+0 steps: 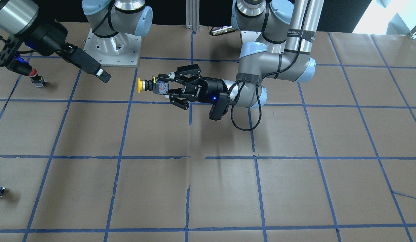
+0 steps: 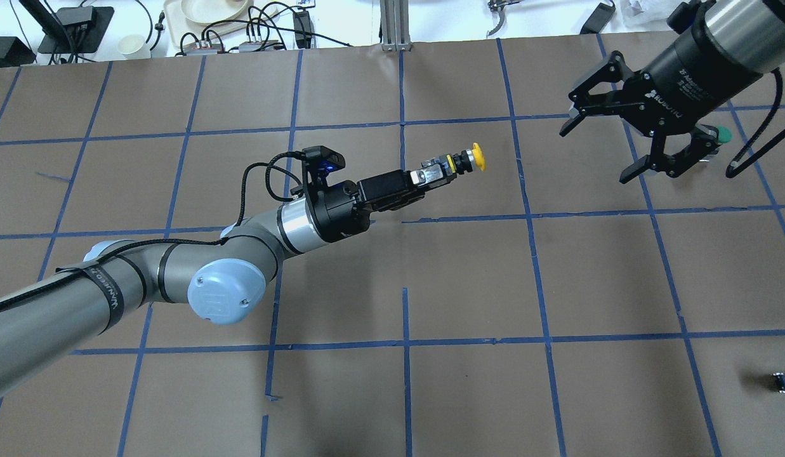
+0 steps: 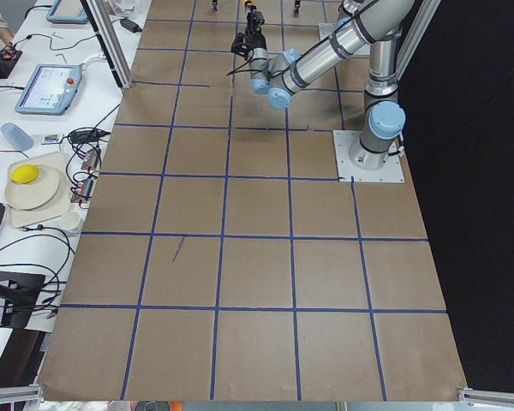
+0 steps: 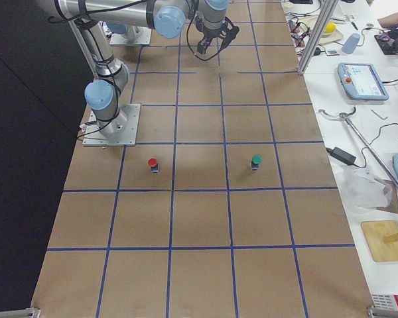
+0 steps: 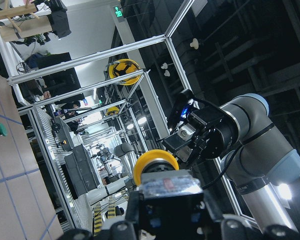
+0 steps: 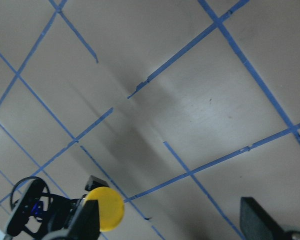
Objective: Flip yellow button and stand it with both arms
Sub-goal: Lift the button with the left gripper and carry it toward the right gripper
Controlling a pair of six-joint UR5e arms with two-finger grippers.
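My left gripper is shut on the black body of the yellow button and holds it above the table. The button lies level, its yellow cap pointing toward the robot's right side. The left wrist view shows the cap just past the jaws. My right gripper hangs open and empty, raised, about one grid square to the right of the cap. The right wrist view shows the cap low on the left, beside one finger.
A red button and a green button stand on the table's right end. The green one sits below my right gripper. A small black switch block lies near the right edge. Brown table with a blue tape grid.
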